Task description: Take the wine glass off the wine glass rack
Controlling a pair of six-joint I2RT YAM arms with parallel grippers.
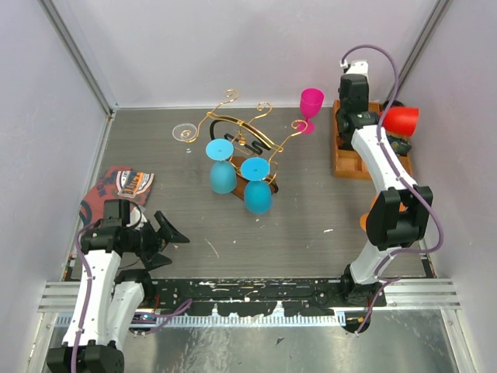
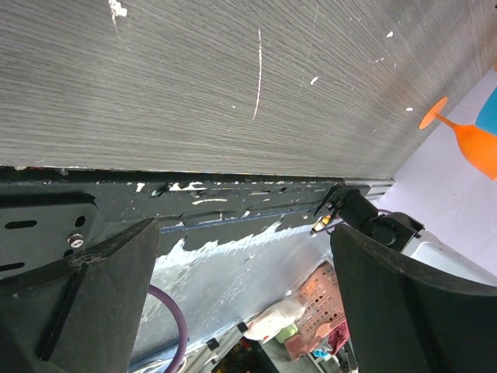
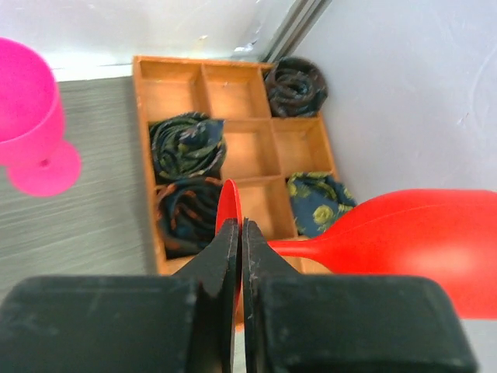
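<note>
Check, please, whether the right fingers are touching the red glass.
Touching. The right wrist view shows the right fingers shut on the thin foot of the red glass, with no gap between them.

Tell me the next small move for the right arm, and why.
Probably swing the red wine glass left to bare table near the pink glass and lower it: the right gripper has its jaws shut on the glass's foot, holding it sideways above the orange tray.
</note>
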